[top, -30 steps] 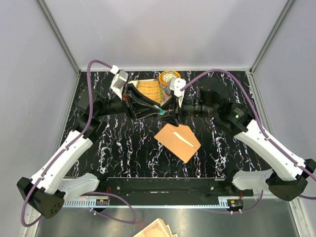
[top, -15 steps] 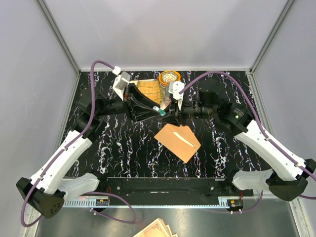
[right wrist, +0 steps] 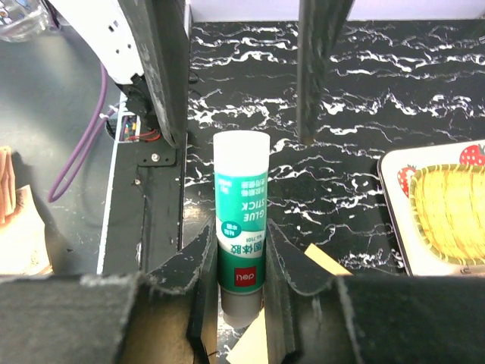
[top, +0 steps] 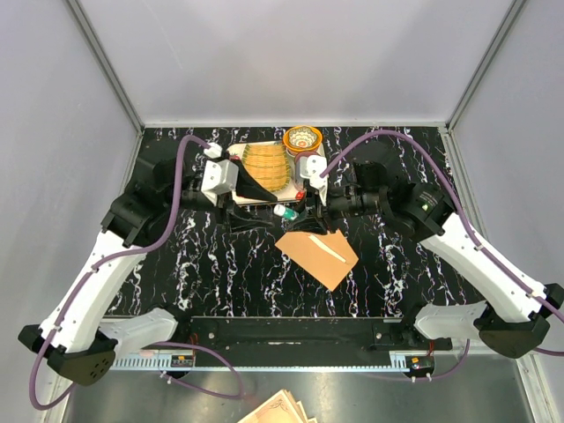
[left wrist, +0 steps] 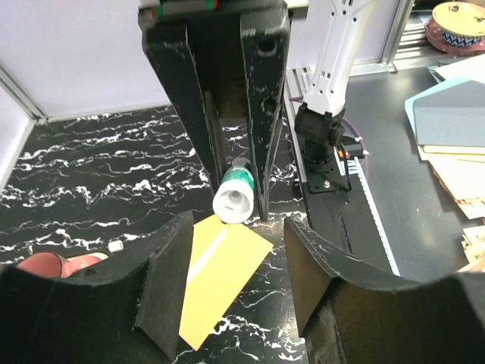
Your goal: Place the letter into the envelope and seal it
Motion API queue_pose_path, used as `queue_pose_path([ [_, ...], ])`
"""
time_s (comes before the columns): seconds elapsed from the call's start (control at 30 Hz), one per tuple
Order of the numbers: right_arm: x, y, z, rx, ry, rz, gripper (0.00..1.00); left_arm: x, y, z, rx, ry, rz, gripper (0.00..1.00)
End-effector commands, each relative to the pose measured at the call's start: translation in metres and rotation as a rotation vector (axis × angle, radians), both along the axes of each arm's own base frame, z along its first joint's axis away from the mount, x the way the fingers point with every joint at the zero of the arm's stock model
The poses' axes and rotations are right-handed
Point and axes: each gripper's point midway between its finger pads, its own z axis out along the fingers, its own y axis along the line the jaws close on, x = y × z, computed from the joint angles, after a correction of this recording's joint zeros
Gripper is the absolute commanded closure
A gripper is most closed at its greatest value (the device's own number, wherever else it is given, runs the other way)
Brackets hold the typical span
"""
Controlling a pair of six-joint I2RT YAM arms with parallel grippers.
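At left, we see the left claw (left wrist: 236, 250) released, fingers spread around nothing. Facing it, the right claw (right wrist: 239, 243) is clenched on a green-and-white glue stick (right wrist: 241, 205) (white end toward the left claw). The envelope (top: 319, 256) lies flat on the table (top: 203, 256) beneath them

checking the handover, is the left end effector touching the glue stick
Apart: left wrist view shows a gap between the open left end effector and the glue stick.
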Motion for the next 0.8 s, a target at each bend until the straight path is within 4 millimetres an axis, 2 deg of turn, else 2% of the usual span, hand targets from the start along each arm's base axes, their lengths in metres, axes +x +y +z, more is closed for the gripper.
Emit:
queue_pose_path([
  [0.0, -0.007, 0.002, 0.022, 0.047, -0.033, 0.047, 1.0, -0.001, -0.002, -0.006, 0.03, -0.096, -0.005, 0.45],
  [0.2, -0.01, 0.005, 0.017, 0.04, -0.012, 0.067, 1.0, 0.005, -0.009, -0.009, 0.04, -0.099, 0.036, 0.43],
  [0.37, -0.009, 0.008, 0.012, 0.028, 0.0, 0.068, 1.0, -0.001, -0.015, -0.006, 0.03, -0.102, 0.01, 0.43],
  [0.47, -0.009, 0.009, 0.013, 0.03, 0.0, 0.073, 1.0, -0.004, -0.019, -0.006, 0.032, -0.094, -0.005, 0.47],
  [0.77, -0.012, 0.008, 0.013, 0.032, -0.002, 0.086, 1.0, -0.006, -0.026, -0.011, 0.044, -0.091, -0.022, 0.7],
])
